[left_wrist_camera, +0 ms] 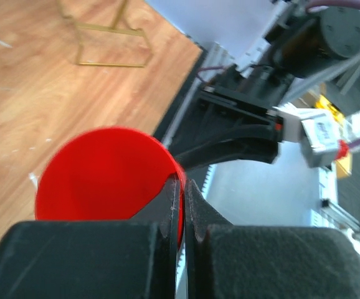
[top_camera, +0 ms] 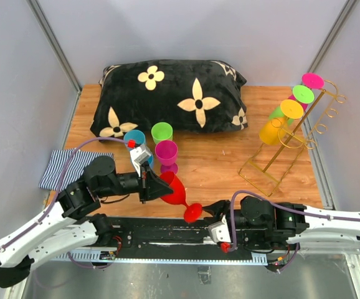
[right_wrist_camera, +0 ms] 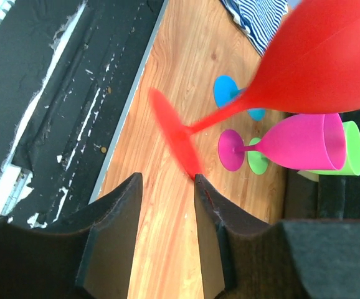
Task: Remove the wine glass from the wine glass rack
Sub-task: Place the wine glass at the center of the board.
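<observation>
The gold wire wine glass rack [top_camera: 292,140] stands at the right with pink [top_camera: 312,81], green [top_camera: 302,94] and yellow [top_camera: 279,121] glasses hanging on its rails. Its base also shows in the left wrist view [left_wrist_camera: 108,37]. My left gripper [top_camera: 157,187] is shut on the rim of a red wine glass [top_camera: 177,194], which is tilted with its foot low near the table's front edge. In the left wrist view the jaws [left_wrist_camera: 184,187] pinch the red bowl's rim [left_wrist_camera: 99,177]. My right gripper [right_wrist_camera: 167,179] is open, and the red foot [right_wrist_camera: 175,142] touches its right fingertip.
Blue [top_camera: 134,138], green [top_camera: 162,132] and magenta [top_camera: 166,152] glasses stand upright just behind the red one. A black flowered pillow [top_camera: 174,93] lies at the back. A striped cloth [top_camera: 74,165] lies at the left. Grey walls close in both sides.
</observation>
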